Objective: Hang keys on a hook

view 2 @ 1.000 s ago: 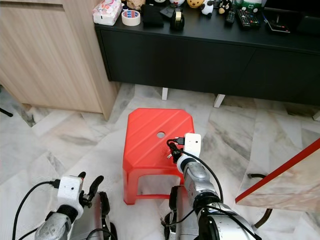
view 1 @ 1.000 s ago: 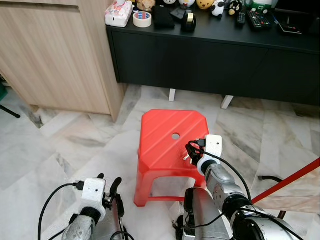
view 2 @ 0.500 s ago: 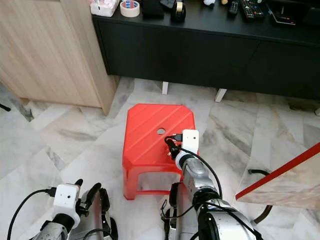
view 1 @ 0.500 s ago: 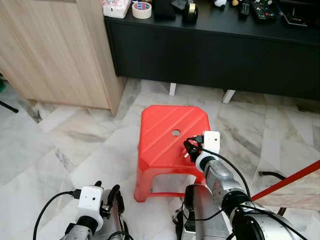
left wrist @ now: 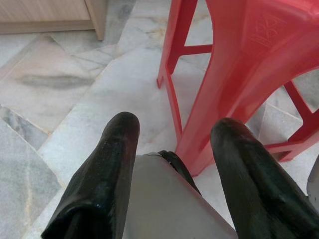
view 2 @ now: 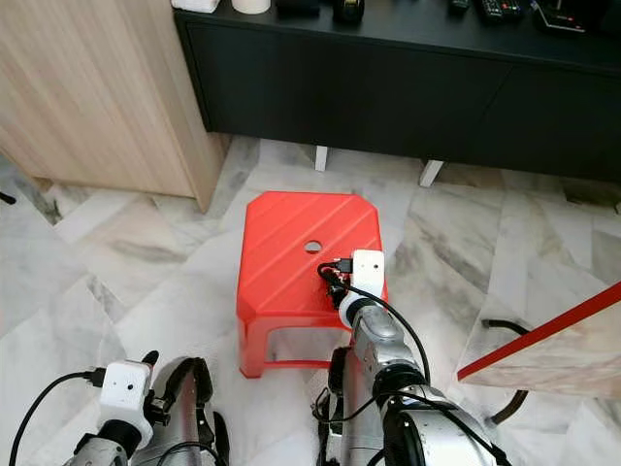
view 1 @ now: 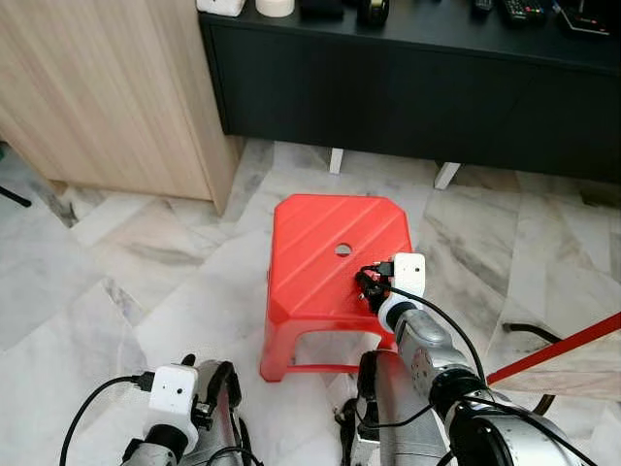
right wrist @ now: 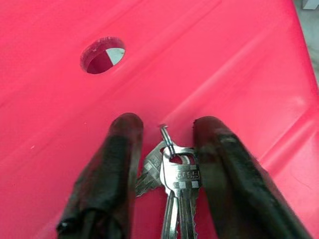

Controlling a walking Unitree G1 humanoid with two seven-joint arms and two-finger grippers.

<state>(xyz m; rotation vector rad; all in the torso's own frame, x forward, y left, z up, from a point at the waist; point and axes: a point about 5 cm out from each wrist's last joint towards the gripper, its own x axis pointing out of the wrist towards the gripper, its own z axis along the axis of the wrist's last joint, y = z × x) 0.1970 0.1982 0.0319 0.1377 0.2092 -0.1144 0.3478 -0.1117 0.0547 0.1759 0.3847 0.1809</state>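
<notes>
Red stool top: keys lie lengthwise between right gripper jaws, apart, not yet clamped.

Two silver arms, each with a white wrist camera block, looping black cables and a black two-finger gripper, left, right; fingertips apparently rubber-coated

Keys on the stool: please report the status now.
Right gripper open around keys on red stool. Left gripper open, idle, low beside stool. No hook visible.
</notes>
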